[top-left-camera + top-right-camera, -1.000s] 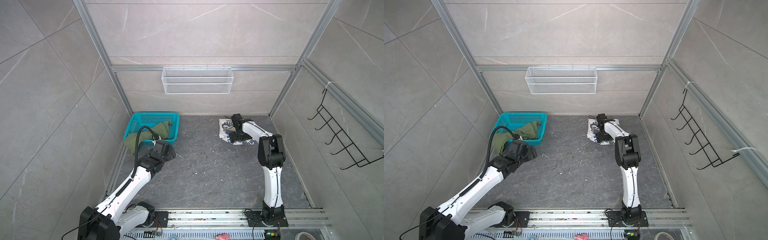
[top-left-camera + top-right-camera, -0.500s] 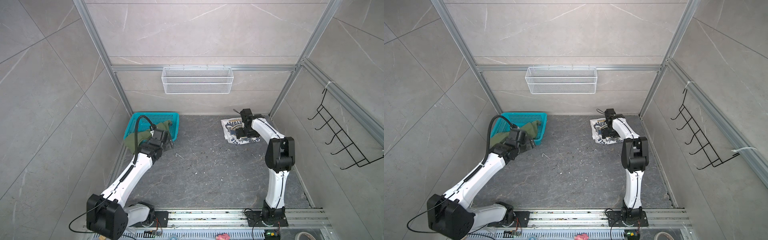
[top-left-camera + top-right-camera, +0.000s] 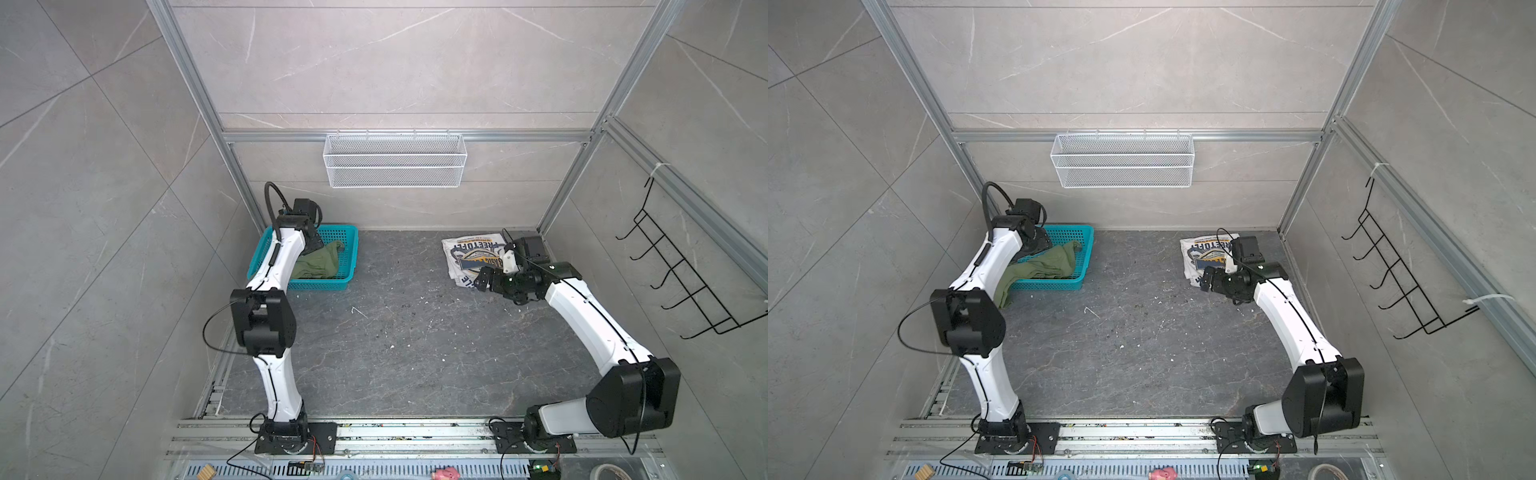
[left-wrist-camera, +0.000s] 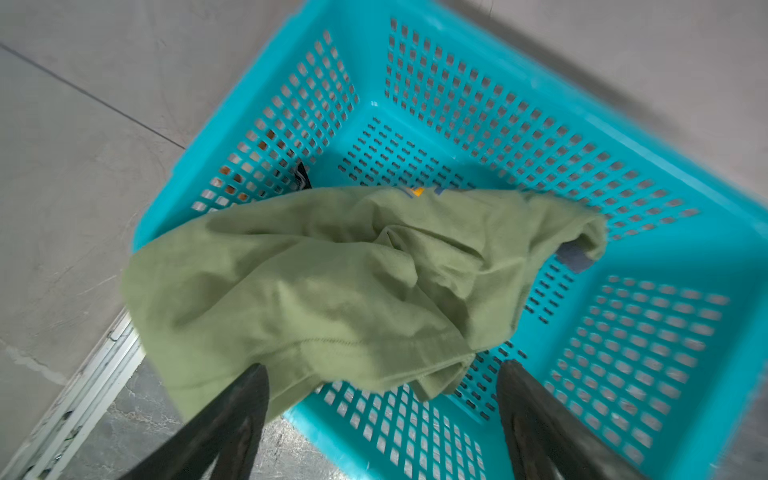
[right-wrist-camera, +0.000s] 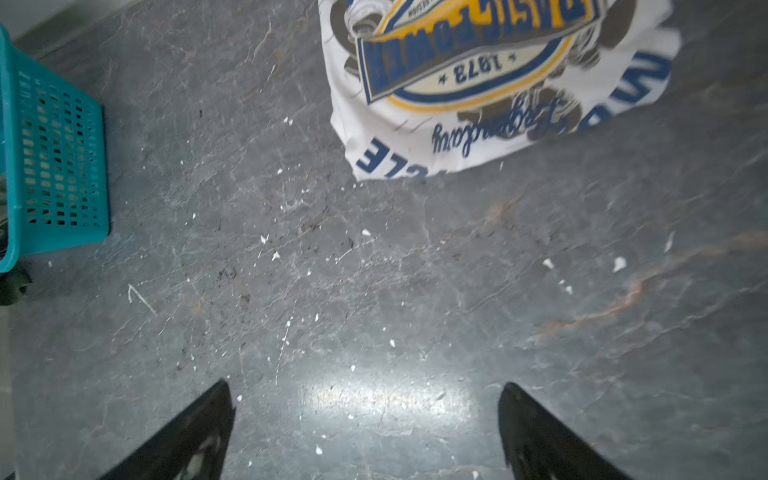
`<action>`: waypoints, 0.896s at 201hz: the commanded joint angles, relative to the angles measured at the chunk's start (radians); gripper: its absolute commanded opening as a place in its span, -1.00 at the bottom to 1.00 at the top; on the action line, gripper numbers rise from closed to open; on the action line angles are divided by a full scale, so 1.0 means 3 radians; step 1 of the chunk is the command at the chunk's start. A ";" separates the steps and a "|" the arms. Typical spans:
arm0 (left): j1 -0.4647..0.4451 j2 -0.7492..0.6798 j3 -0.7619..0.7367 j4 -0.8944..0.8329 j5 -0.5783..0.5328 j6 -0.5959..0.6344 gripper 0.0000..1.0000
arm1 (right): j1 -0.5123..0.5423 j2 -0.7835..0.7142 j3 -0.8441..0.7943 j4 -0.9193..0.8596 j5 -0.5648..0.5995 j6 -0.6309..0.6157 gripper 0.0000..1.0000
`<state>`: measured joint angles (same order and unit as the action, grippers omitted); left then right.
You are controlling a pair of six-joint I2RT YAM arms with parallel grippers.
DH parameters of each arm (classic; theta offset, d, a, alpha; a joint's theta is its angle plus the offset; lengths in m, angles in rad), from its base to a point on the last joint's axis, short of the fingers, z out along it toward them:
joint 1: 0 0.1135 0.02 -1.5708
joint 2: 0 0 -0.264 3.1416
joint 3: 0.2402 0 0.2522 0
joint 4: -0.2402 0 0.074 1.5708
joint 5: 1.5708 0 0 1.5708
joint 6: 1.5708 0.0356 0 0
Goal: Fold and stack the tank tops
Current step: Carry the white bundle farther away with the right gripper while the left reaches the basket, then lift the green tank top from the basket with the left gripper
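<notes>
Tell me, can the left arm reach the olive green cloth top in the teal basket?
Probably yes: the open left pincer hangs over the olive green cloth top, lying uncovered across the rim of the teal plastic basket.

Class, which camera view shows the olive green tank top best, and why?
The left wrist view: the olive green tank top fills the frame, crumpled, draped over the teal basket's rim. Both top views show it small, partly hidden behind the left arm. The right wrist view shows at most a dark scrap.
</notes>
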<state>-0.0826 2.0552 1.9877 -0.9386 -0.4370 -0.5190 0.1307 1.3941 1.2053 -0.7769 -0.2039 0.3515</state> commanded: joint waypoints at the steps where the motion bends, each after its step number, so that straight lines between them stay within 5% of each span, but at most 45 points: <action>1: 0.0015 0.0279 0.0419 -0.0564 -0.0257 0.0107 0.71 | 0.0013 -0.0249 -0.0240 0.0123 -0.0254 0.0160 0.99; 68: 0.0129 0.0763 0.0592 -0.0666 -0.0134 -0.0003 0.37 | 0.0017 -0.0525 -0.0527 0.0023 -0.0258 0.0216 0.99; 154: 0.0174 0.0571 0.0598 -0.0462 0.0122 0.0055 -1.00 | 0.0016 -0.0511 -0.0694 0.0051 -0.0167 0.0277 0.99; 180: 0.0168 0.0128 0.0518 -0.0344 0.0013 0.0071 -1.00 | 0.0018 -0.0550 -0.0681 0.0017 -0.0138 0.0288 0.99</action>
<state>-0.0319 2.2784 2.1330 -1.0878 -0.4095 -0.5102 0.1307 1.2488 1.0077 -0.7612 -0.2653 0.4244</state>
